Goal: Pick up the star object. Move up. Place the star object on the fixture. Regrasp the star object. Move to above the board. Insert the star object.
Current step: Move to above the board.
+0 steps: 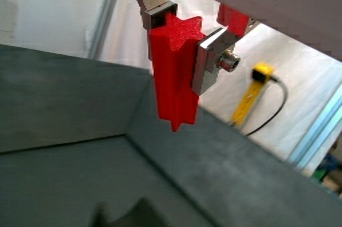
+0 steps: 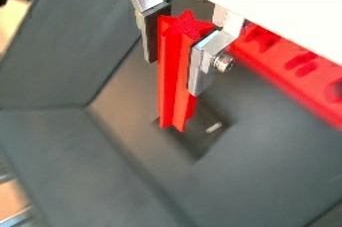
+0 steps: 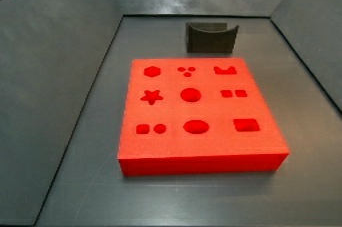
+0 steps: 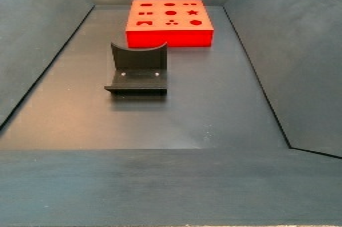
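Hand [image 2: 183,39] of silver plates is clamped on the small red star-shaped peg [image 2: 174,71], raised clear of the side views. Placement in the dark notched fixture [image 4: 136,68] is judged next, requiring careful lowering.

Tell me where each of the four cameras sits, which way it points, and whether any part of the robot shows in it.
Wrist view: on the arm, looking down past the gripper, shut on the star object, at grey floor.
Wrist view: same mount, gripper and star object over the floor, board at the edge.
Side view: raised, looking across the board to the fixture; no robot.
Side view: raised, opposite end, fixture before the board; no robot.
Both side views share board and fixture.
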Robot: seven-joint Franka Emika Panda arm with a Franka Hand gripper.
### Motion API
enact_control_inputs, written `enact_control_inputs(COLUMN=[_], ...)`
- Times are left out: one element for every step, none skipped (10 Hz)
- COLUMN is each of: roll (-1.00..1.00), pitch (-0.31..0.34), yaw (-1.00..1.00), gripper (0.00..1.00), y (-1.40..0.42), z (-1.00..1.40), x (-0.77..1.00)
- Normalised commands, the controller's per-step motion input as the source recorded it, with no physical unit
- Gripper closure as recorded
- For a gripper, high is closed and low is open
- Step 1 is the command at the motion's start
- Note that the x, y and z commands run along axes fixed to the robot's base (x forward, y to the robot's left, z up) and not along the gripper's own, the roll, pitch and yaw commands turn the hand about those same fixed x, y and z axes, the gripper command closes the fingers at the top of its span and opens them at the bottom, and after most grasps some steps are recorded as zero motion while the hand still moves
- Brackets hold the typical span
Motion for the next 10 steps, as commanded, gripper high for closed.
enact_control_inputs(roll=[-1.0, -1.0, -1.0, -1.0, -1.0, -1.0, -1.0, -0.87, -0.71, -0.43], pitch=[-0.142, -0.148, -0.149, -0.158, -0.163, -0.169, -0.162, -0.129, -0.104, -0.062], yaw=[-0.08, -0.08, -0.1, -0.11, -0.11, -0.11, -0.11, -0.09, -0.08, -0.04], gripper=[1.0, 1.0, 1.0, 1.0, 1.0, 1.0, 1.0, 1.0, 1.0, 1.0], y=[-1.0, -1.0, -1.0, -1.0, -1.0, -0.65, -0.32, -0.16, -0.11, -0.06], z=[0.21, 0.21, 0.22, 0.22, 0.22, 0.14, 0.07, 0.03, 0.03, 0.01], x=[-0.79, -0.82, -0.84, -0.88, -0.92, -0.66, -0.38, -0.23, -0.17, -0.1])
